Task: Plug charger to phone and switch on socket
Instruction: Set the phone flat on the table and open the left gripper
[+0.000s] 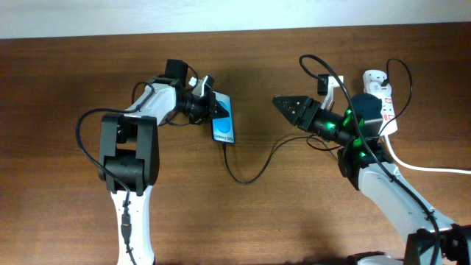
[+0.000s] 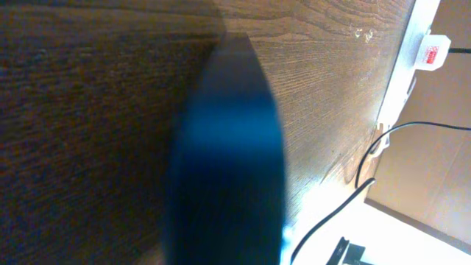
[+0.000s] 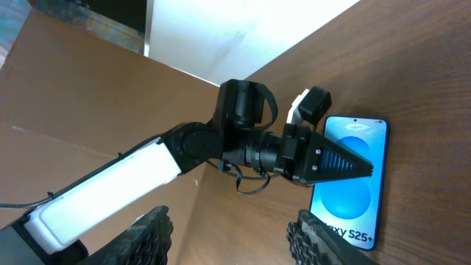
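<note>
The phone [image 1: 224, 126] lies at table centre-left, blue screen up; the right wrist view shows it too [image 3: 353, 199]. My left gripper [image 1: 213, 109] is shut on the phone's upper left edge. In the left wrist view the phone is a blurred dark blue band seen edge-on [image 2: 228, 162]. The charger's thin black cable [image 1: 246, 179] runs from the phone's near end in a loop toward the socket. The socket, a white power strip [image 1: 384, 92], lies far right, partly hidden by my right arm. My right gripper [image 1: 278, 101] is open and empty, right of the phone, pointing at it [image 3: 232, 228].
The power strip's thick white cord [image 1: 434, 169] trails off to the right edge. In the left wrist view the strip's red switch [image 2: 434, 55] shows near the table's far edge. The left arm's body [image 3: 110, 188] fills the left of the right wrist view.
</note>
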